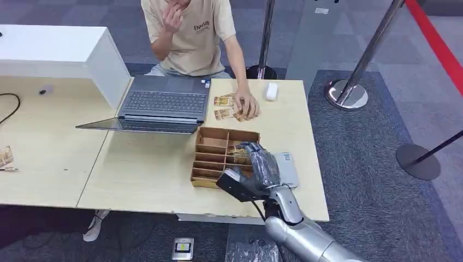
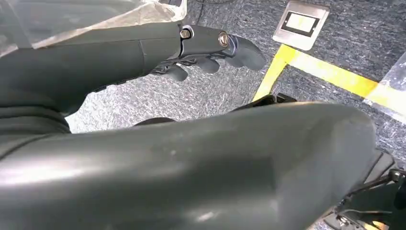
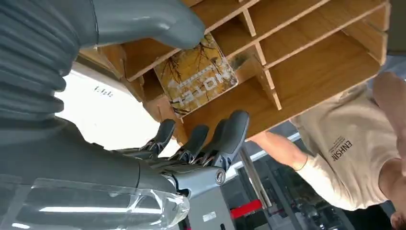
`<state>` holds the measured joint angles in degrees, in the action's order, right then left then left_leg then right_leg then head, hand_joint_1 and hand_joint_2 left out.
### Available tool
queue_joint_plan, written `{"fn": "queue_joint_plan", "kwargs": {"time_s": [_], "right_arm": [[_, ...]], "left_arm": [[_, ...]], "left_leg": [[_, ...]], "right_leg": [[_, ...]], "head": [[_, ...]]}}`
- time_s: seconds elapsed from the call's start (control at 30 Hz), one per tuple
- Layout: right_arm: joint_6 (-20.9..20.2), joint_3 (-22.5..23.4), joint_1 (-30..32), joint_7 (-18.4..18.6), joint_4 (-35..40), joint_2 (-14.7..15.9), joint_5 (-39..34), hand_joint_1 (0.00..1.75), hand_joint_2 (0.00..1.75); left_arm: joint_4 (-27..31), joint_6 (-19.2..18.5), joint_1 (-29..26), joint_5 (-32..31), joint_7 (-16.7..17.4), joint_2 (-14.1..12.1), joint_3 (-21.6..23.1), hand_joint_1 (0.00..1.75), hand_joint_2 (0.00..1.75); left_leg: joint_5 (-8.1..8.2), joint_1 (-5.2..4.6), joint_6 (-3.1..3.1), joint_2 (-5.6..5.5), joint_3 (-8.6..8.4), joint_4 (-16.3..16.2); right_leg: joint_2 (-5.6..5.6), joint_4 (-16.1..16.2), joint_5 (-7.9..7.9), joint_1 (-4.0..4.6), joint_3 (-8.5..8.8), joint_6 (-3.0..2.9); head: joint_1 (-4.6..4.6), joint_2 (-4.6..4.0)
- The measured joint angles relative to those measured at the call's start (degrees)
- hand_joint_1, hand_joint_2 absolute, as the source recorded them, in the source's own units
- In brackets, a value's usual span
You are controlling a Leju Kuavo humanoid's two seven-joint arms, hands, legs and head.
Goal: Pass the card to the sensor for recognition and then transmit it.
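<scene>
From the head view, the right hand (image 1: 261, 166) reaches over the right half of a wooden divided box (image 1: 210, 159) that sits on the pale wooden surface (image 1: 142, 174). Just right of the box, partly under the hand, lies a flat grey sensor (image 1: 288, 169). Beyond the box an open laptop (image 1: 164, 103) stands near the far edge, and a person in a beige shirt (image 1: 194, 33) rests one hand on a few loose cards (image 1: 225, 107) lying on the surface, with a small white object (image 1: 271, 90) to their right.

In the left wrist view, the left hand (image 2: 206, 50) hangs above grey carpet (image 2: 201, 93) crossed by a yellow floor line (image 2: 330, 74). Its fingers (image 2: 174, 73) are extended with nothing in them.

In the right wrist view, the card (image 3: 201, 76), yellow-brown with pale lettering, sits slanted in one compartment of the box, leaning against a divider. The thumb (image 3: 158, 21) lies close on one side of it and the fingers (image 3: 230, 136) stand spread on the other, apart from it; the hand holds nothing.
</scene>
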<state>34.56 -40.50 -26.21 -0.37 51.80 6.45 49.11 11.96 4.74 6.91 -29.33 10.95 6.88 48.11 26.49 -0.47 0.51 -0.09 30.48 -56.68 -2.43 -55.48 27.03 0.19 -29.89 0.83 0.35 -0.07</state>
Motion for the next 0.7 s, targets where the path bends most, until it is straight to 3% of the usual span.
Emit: {"fn": "queue_joint_plan", "kwargs": {"time_s": [0.2, 0.3, 0.37, 0.4, 0.47, 0.7], "right_arm": [[0.0, -0.4, -0.1, 0.2, -0.9, 0.0, 0.0, 0.63, 1.75], [0.0, -0.6, -0.2, 0.2, -1.0, 0.0, 0.0, 0.79, 1.75], [-0.3, -0.8, -0.2, 0.2, -1.0, 0.0, 0.0, 1.40, 1.75], [-0.6, -0.8, -0.2, 0.2, -1.0, 0.0, 0.0, 1.40, 1.75], [-0.8, -0.9, -0.2, 0.3, -1.1, 0.0, 0.0, 1.75, 1.75], [-2.4, -1.1, -1.0, 0.3, -1.4, 0.0, -0.1, 1.75, 1.75]], "left_arm": [[0.0, -0.1, 0.0, 0.0, 0.0, 0.0, 0.0, 0.00, 0.00], [0.0, -0.1, 0.0, 0.0, 0.0, 0.0, 0.0, 0.00, 0.00], [0.0, -0.2, 0.0, 0.0, 0.0, 0.0, 0.0, 0.00, 0.00], [0.0, -0.2, 0.0, 0.0, 0.0, 0.0, 0.0, 0.00, 0.00], [0.0, -0.2, 0.0, 0.0, 0.0, 0.0, 0.0, 0.00, 0.00], [0.0, -0.2, 0.0, 0.0, 0.0, 0.0, 0.0, 0.00, 0.00]], "left_leg": [[0.00, 0.00, 0.00, 0.00, 0.00, 0.0], [0.00, 0.00, 0.00, 0.00, 0.00, 0.0], [0.00, 0.00, 0.00, 0.00, 0.00, 0.0], [0.00, 0.00, 0.00, 0.00, 0.00, 0.0], [0.00, 0.00, 0.00, 0.00, 0.00, 0.0], [0.00, 0.00, 0.00, 0.01, -0.01, 0.0]], "right_leg": [[0.00, 0.0, 0.00, 0.00, 0.00, 0.00], [0.00, 0.0, 0.00, 0.00, 0.00, 0.00], [0.00, 0.0, 0.00, 0.00, 0.00, 0.00], [0.00, 0.0, 0.00, 0.00, 0.00, 0.00], [0.00, 0.0, 0.00, 0.00, 0.00, 0.00], [0.00, 0.0, 0.00, 0.00, 0.00, 0.00]], "head": [[0.00, 0.00], [0.02, 0.00], [0.02, 0.00], [0.00, 0.00], [0.00, 0.00], [0.02, 0.00]]}}
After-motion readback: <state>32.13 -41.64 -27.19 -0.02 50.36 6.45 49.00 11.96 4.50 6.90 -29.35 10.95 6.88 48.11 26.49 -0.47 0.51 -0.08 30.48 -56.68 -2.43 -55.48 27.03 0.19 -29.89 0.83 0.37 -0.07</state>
